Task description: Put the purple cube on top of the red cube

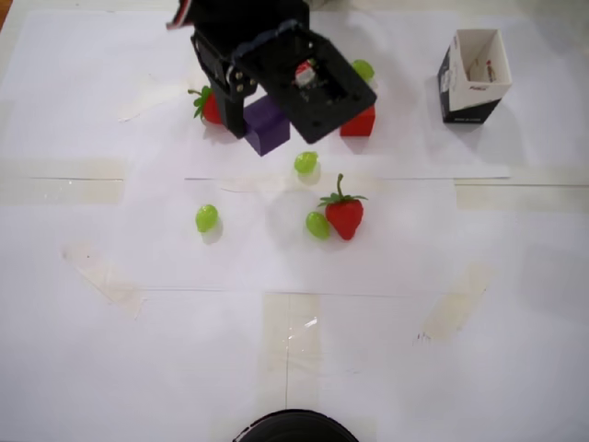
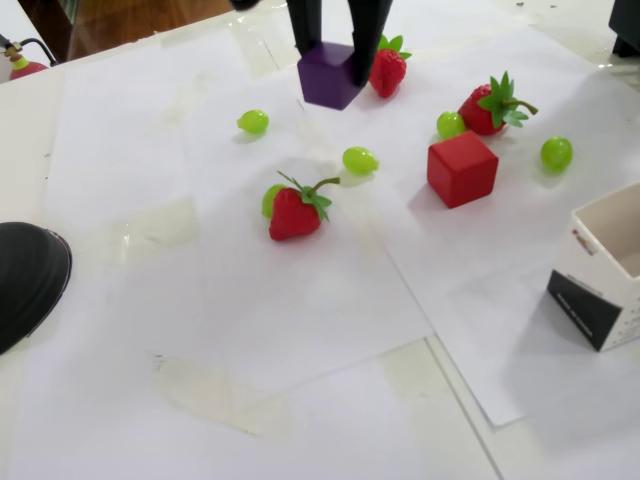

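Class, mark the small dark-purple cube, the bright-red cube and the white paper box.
Small dark-purple cube (image 2: 328, 78), fixed view, front face.
Bright-red cube (image 2: 462, 168), fixed view, front corner.
White paper box (image 1: 474, 78), overhead view, outer wall.
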Available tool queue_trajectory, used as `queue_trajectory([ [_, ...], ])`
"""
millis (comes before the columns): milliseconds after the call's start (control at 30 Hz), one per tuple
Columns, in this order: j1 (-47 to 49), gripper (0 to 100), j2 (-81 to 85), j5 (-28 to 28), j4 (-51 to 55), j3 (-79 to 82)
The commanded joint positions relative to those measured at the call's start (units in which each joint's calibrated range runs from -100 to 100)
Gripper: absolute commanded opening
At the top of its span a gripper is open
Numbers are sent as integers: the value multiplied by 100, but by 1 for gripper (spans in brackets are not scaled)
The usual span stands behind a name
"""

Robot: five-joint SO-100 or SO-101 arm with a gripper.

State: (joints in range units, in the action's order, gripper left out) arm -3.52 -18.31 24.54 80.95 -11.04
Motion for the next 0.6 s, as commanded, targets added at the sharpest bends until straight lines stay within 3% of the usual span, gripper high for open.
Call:
queue_trajectory([
  [0,146,5,1074,195,206,177],
  [267,492,5,1994,718,957,722],
  [567,1139,5,2674,1148,917,1559],
])
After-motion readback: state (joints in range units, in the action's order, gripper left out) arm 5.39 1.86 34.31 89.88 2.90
